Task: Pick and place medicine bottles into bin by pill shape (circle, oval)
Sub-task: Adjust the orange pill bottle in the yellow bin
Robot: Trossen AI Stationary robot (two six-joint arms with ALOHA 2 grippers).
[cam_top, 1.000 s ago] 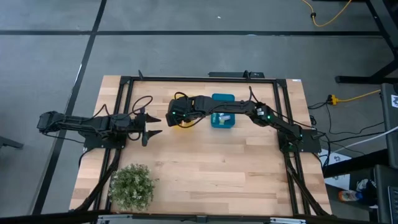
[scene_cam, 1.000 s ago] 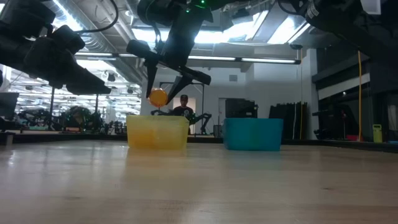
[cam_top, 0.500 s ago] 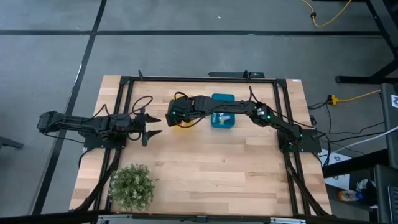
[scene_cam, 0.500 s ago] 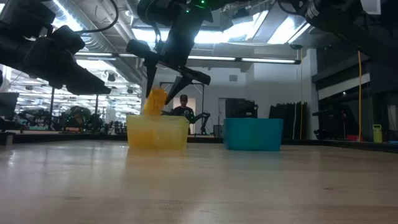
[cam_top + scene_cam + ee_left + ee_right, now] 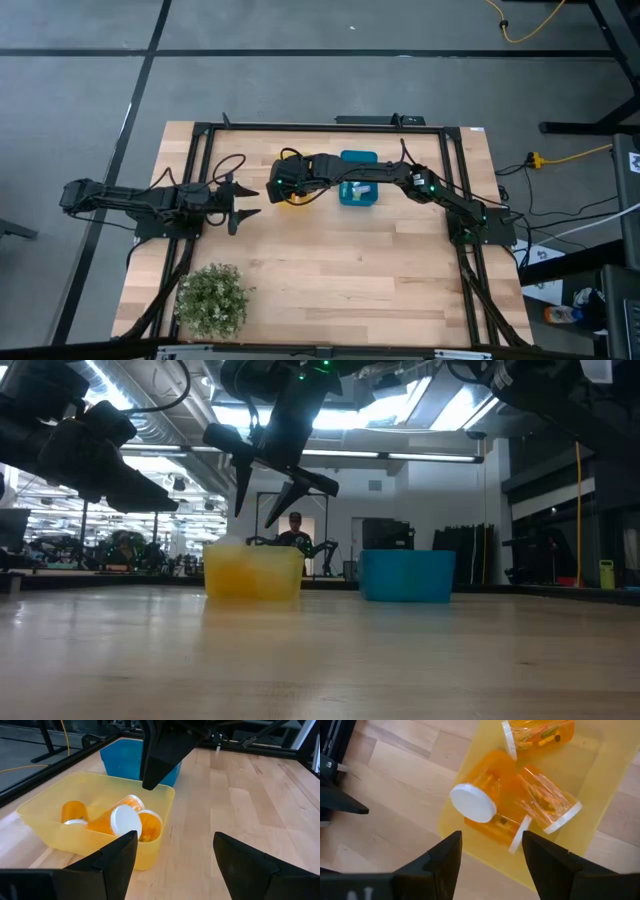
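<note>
Pale wooden table carries a yellow bin where orange medicine bottles lie jumbled beneath the right claw, spread wide and empty; they look light, rigid and slick, best pinched across the body.

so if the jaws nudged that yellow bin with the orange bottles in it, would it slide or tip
The yellow bin looks thin and light, so it would likely slide on the smooth wooden table. It sits low and wide, so tipping seems unlikely. The orange bottles lie sideways and may roll inside.
</note>
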